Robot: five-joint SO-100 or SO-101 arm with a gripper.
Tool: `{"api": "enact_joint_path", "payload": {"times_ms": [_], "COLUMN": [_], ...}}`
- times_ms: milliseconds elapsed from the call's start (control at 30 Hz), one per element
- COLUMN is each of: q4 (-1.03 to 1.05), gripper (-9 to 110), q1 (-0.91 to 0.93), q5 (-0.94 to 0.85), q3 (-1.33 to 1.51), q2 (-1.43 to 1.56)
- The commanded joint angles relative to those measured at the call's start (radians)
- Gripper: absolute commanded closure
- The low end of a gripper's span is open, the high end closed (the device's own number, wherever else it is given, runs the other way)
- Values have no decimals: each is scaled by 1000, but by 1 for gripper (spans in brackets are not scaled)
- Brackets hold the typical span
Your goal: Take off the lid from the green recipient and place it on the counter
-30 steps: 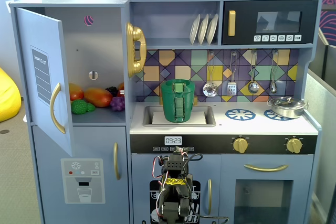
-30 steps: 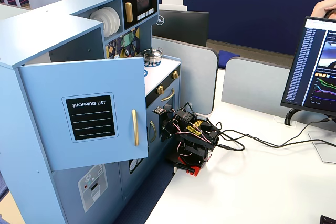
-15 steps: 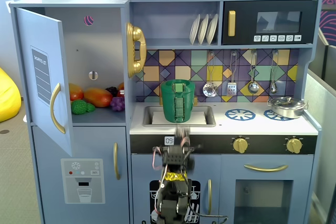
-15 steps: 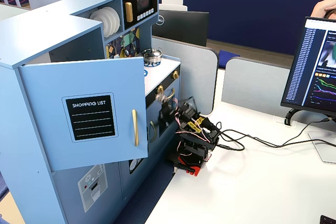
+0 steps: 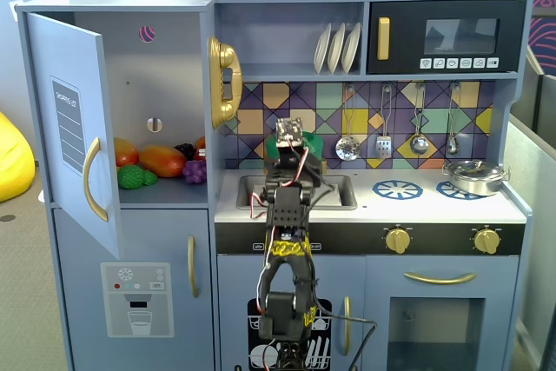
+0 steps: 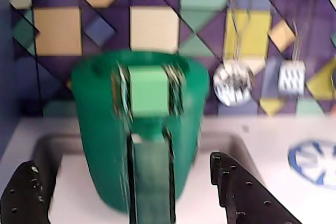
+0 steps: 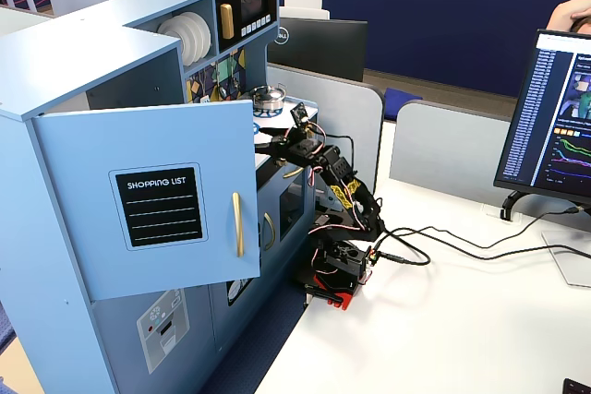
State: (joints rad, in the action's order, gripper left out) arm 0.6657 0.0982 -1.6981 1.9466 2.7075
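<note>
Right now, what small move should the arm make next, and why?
Probably rise and ease forward toward the top of the green recipient. In the wrist view the pincer is open, low in front of the pot, touching nothing; the picture is too blurred to make out the lid.

Smooth green plastic recipient (image 6: 105,129); shiny metal pot (image 5: 474,177); matt pale counter (image 5: 434,206)

From my wrist view the pot (image 6: 105,145) is smeared with blur, its base just above the bottom edge. I can't make out a lid. In a fixed view the arm (image 5: 291,206) hides most of it.
</note>
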Motion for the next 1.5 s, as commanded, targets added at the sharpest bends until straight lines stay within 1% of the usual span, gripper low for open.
{"api": "enact_joint_path", "payload": {"times_ms": [0, 567, 1133, 1267, 1333, 1467], "q4": [-63, -178, -275, -278, -273, -262], "gripper": [65, 67, 70, 74, 79, 93], "q1": [-15, -9, 3, -5, -8, -25], "q5": [-26, -34, -17, -23, -31, -18], "q3": [-91, -296, -370, -370, -370, -370], "q2": [-86, -402, -572, -578, -581, -583]}}
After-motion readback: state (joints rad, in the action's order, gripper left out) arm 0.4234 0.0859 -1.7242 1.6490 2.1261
